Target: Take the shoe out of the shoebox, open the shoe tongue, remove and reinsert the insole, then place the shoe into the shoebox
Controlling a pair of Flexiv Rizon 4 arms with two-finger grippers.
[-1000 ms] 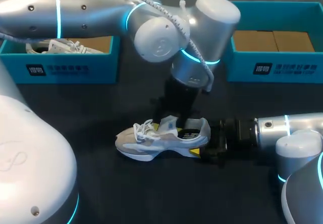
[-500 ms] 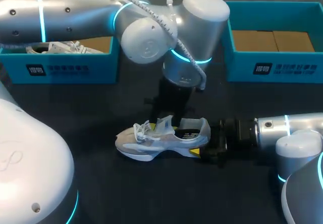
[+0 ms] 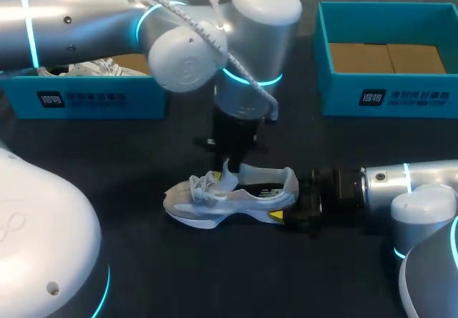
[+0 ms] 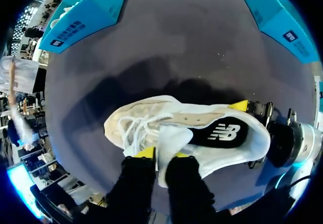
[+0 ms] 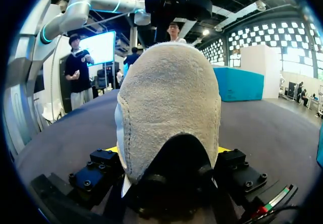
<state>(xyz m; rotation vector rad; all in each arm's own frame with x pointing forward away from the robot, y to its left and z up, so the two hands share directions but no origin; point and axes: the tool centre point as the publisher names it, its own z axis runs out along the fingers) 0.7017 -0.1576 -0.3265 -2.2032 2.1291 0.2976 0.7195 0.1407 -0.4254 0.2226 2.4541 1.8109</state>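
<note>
Left wrist view: our left gripper (image 4: 162, 154) pinches the tongue (image 4: 170, 137), probably soft and floppy, while our right gripper (image 5: 168, 151) clamps the shoe (image 3: 229, 200) by its stiffer heel (image 5: 169, 98).

You will find dark printing on the blue front wall of the left shoebox (image 3: 107, 107) and of the right shoebox (image 3: 429, 104), both too small to read. The shoe (image 3: 215, 202) carries a white logo on its black insole (image 4: 224, 132).
</note>
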